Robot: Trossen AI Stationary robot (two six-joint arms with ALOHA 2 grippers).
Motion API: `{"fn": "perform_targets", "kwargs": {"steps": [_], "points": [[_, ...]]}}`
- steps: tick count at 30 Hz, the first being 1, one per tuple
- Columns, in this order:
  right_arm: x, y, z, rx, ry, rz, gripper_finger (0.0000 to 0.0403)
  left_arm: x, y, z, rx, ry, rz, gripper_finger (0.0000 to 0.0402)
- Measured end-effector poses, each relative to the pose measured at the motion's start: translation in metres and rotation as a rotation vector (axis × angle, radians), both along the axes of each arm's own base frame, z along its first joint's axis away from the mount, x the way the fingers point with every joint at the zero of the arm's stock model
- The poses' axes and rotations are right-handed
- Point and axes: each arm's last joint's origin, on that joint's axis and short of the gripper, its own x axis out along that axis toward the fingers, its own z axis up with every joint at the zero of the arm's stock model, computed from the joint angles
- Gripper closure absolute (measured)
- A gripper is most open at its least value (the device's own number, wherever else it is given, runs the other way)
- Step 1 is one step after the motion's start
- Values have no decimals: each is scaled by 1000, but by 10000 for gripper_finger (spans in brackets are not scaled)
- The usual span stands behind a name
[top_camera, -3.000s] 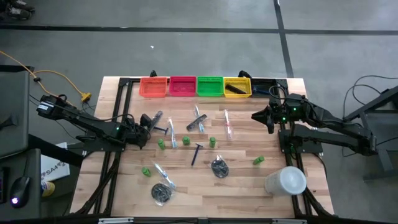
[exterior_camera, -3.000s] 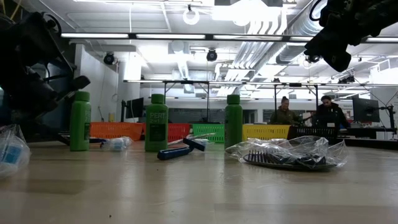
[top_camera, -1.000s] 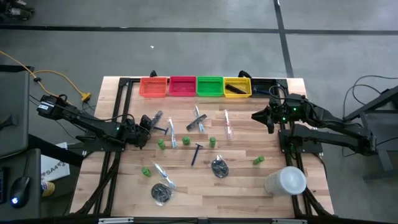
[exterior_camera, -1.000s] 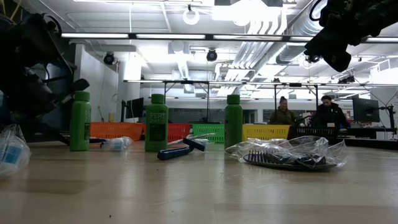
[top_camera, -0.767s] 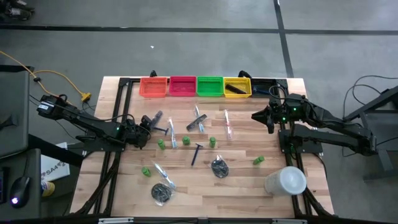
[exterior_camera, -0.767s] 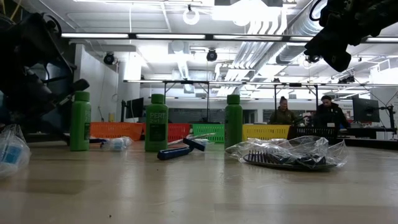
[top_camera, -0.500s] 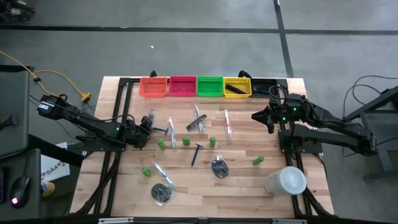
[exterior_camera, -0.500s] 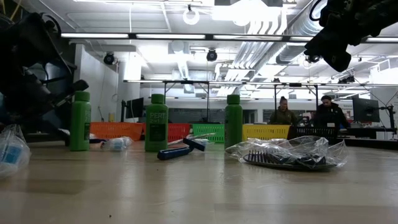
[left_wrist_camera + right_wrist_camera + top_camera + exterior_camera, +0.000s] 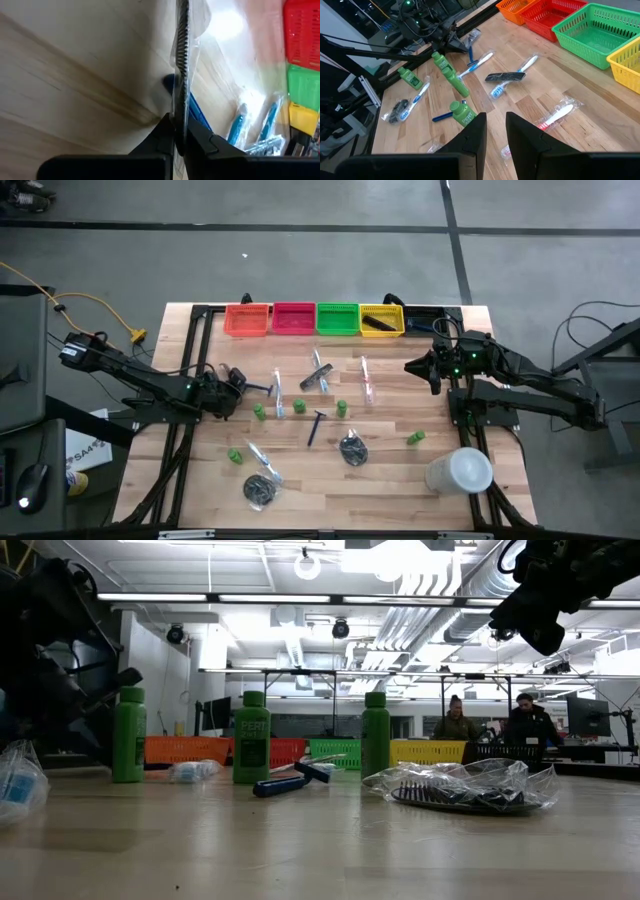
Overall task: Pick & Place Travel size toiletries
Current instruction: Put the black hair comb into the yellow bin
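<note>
comb (image 9: 182, 60) in a clear wrapper sits pinched edge-on between the closed fingers of the left gripper (image 9: 228, 379), just on the left-arm side of a blue razor (image 9: 259, 388) and down at the table (image 9: 390, 470). the risk, as i judge it, is the thin grip: the fingers may hold more wrapper than comb, so a lift could let it twist or slide out, and a swing toward the bins could clip the green bottle (image 9: 259, 412) standing near the razor. the right gripper (image 9: 412, 367) hangs idle well away on the far side of the razor, fingers parted a little and holding nothing. beyond the razor along the back edge, the yellow bin (image 9: 382, 320) holds a dark comb-like thing (image 9: 378, 324); the orange bin (image 9: 248, 319), red bin (image 9: 293, 318) and green bin (image 9: 337, 318) look empty. toothbrushes (image 9: 367, 380), more bottles and dark bundles (image 9: 352, 449) lie scattered past the razor.
</note>
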Motion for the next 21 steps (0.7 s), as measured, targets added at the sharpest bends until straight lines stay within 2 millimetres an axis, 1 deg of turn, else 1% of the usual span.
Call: {"fn": "perform_targets", "kwargs": {"steps": [5,9,13,21], "points": [[0,0,0,0,0,0,337,4,-1,6,58,-29,-84,393],[0,0,0,0,0,0,337,10,-3,14,133,-71,-191,393],[0,0,0,0,0,0,337,14,-4,22,169,-115,-295,393],[0,0,0,0,0,0,337,9,-4,37,261,-173,-412,393]]}}
